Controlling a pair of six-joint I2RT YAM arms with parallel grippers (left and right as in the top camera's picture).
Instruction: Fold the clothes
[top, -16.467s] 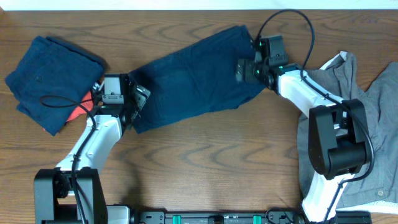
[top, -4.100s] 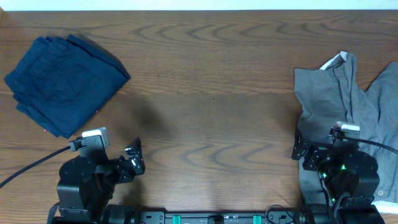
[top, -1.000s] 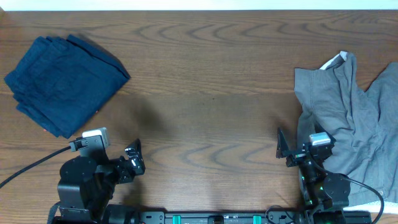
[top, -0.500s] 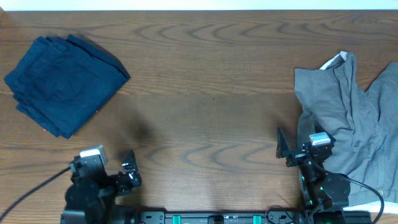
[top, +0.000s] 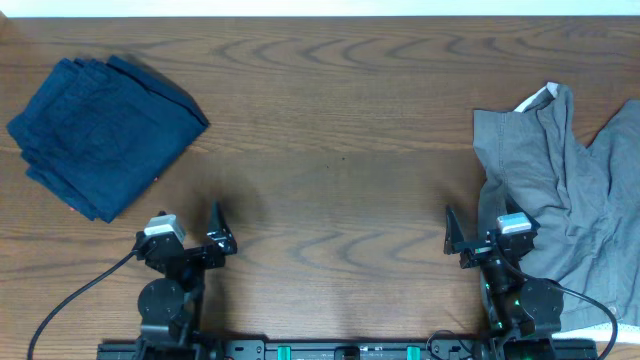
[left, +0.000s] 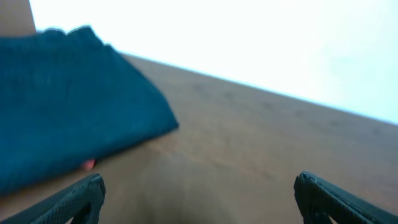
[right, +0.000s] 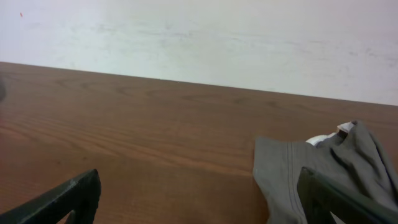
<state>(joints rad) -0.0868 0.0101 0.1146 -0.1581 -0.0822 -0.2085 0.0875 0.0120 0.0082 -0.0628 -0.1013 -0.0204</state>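
Observation:
Folded navy blue clothes (top: 100, 130) lie in a stack at the table's far left; they also show in the left wrist view (left: 68, 106). A crumpled grey garment (top: 560, 200) lies unfolded at the right edge, and its far corner shows in the right wrist view (right: 311, 174). My left gripper (top: 190, 245) is open and empty at the front left, well short of the navy stack. My right gripper (top: 480, 238) is open and empty at the front right, over the grey garment's edge.
The wooden table (top: 340, 150) stretches between the two piles. A black cable (top: 70, 300) trails from the left arm to the front left corner. A white wall stands behind the table's far edge.
The left arm has folded back and swung a little to the right, settling at the front edge with its gripper open. The right arm has pulled back to the front right.

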